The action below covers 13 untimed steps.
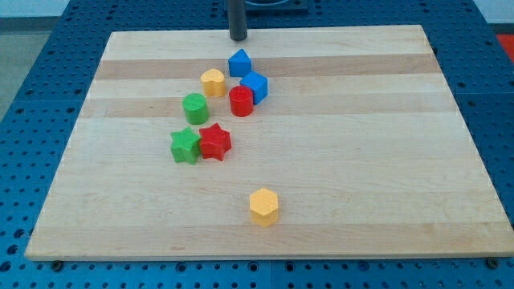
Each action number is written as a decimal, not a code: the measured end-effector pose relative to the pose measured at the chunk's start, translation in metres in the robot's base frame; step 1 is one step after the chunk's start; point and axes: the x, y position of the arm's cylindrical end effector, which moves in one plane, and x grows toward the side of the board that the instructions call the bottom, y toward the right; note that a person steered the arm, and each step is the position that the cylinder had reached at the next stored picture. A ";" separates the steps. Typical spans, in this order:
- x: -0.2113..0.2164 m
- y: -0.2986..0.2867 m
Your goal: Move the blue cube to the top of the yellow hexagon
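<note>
The blue cube [255, 86] sits in the upper middle of the wooden board [385, 160], touching the red cylinder [241, 101] on its left. The yellow hexagon [263, 206] stands alone near the view's bottom, well below the cube. My tip [238, 38] is at the board's top edge, above the cluster and just above a second blue block with a pointed top [239, 63]. It touches no block.
A yellow block [213, 81], a green cylinder [195, 107], a green star [185, 145] and a red star [214, 141] lie left of and below the blue cube. A blue pegboard [32, 72] surrounds the board.
</note>
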 end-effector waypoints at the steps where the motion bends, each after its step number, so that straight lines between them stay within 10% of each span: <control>1: 0.019 0.002; 8: 0.185 0.021; 13: 0.145 0.058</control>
